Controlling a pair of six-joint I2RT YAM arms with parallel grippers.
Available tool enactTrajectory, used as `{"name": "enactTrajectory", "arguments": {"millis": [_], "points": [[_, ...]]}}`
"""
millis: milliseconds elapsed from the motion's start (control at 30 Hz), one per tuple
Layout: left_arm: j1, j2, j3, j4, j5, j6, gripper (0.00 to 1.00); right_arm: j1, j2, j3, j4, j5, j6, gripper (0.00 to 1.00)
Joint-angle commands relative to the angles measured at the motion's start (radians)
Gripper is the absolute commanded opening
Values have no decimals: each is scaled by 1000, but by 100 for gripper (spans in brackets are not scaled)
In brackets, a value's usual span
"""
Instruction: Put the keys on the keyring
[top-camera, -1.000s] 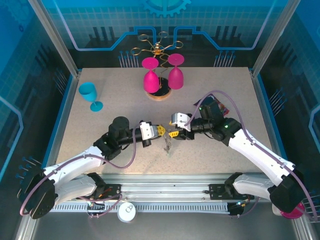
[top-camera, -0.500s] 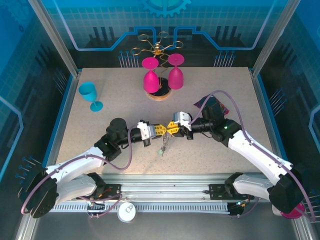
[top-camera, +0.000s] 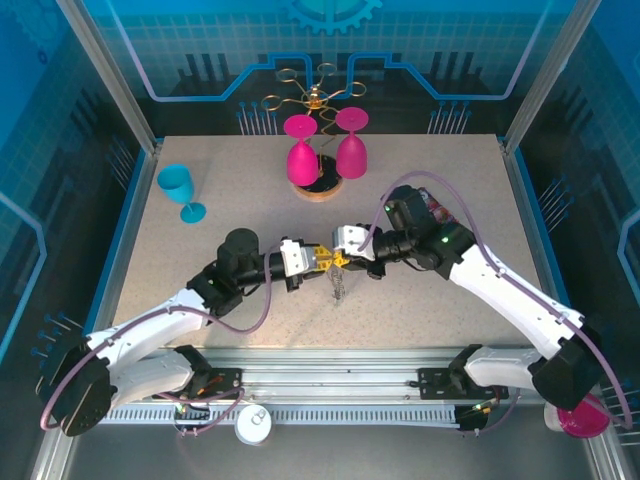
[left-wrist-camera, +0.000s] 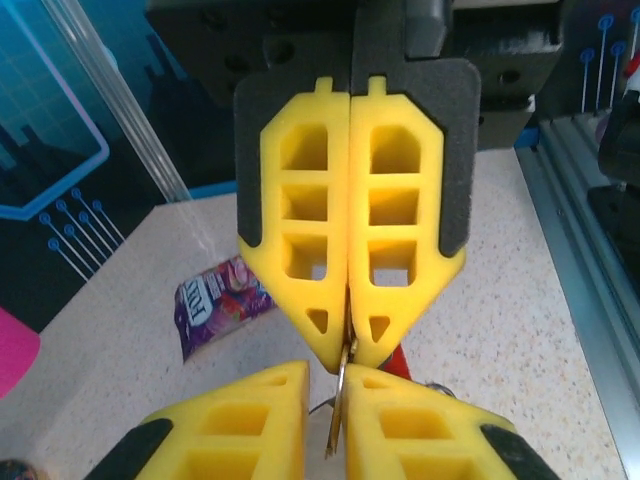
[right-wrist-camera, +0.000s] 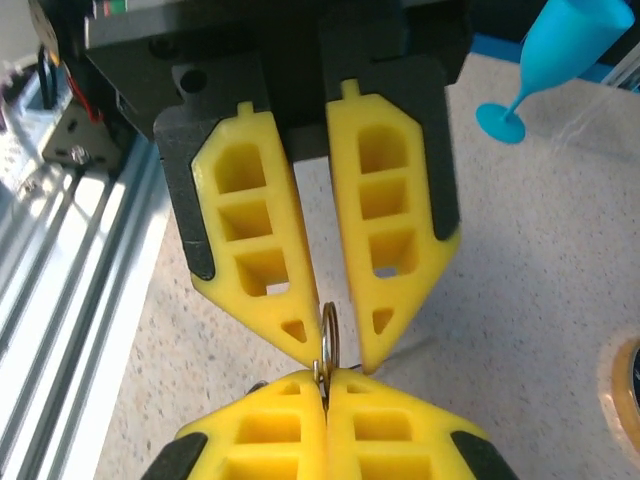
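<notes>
Mid-table, my two grippers meet tip to tip above the surface. My right gripper (top-camera: 344, 260) (right-wrist-camera: 323, 375) is shut on a small silvery ring (right-wrist-camera: 333, 330) (left-wrist-camera: 339, 400), held edge-on. My left gripper (top-camera: 322, 257) (left-wrist-camera: 327, 372) is slightly open, and the same ring stands in the narrow gap between its fingers (right-wrist-camera: 290, 320). A short string of small metal pieces (top-camera: 338, 285) hangs from the ring. In the left wrist view a bit of red (left-wrist-camera: 402, 358) shows behind the right gripper's tips. The dark oval loop and the keys' blades are hidden.
A purple snack packet (left-wrist-camera: 215, 305) lies on the table to the right rear. Two pink glasses (top-camera: 302, 160) hang on a gold wire rack (top-camera: 312, 100) at the back. A blue glass (top-camera: 180, 190) stands at the left. The aluminium rail (top-camera: 330, 385) runs along the near edge.
The grippers came together from a gap apart. My right gripper closed on the ring and my left gripper's jaws have just parted a little. The hanging string now dangles below the joined tips.
</notes>
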Motion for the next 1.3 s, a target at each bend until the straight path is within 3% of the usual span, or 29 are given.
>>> {"name": "enactTrajectory", "arguments": {"millis": [0,100,167,267,367,433,567,733,1267], "points": [[-16,5,78,-182,-40,100,12,84,53,95,-161,96,-97,0],[-23,11,106,-248,-48,134,0,106,69,131,-173,109,-90,0],[-24,6,99,-244,-48,142,0,87,35,100,-104,52,-40,0],[-25,-22,46,-150,-35,131,0,3,-43,8,53,-67,102,35],[-24,-45,-14,-25,-13,118,0,-109,-95,-85,195,-170,284,47],[-23,-51,-38,35,-11,102,0,-164,-115,-136,253,-229,365,48],[-24,-55,-83,151,0,79,0,-178,-166,-239,368,-325,453,49],[-23,-52,-82,157,0,74,0,-179,-173,-273,416,-361,538,48],[-24,-33,-61,148,-52,51,0,-115,-145,-284,380,-290,575,44]]}}
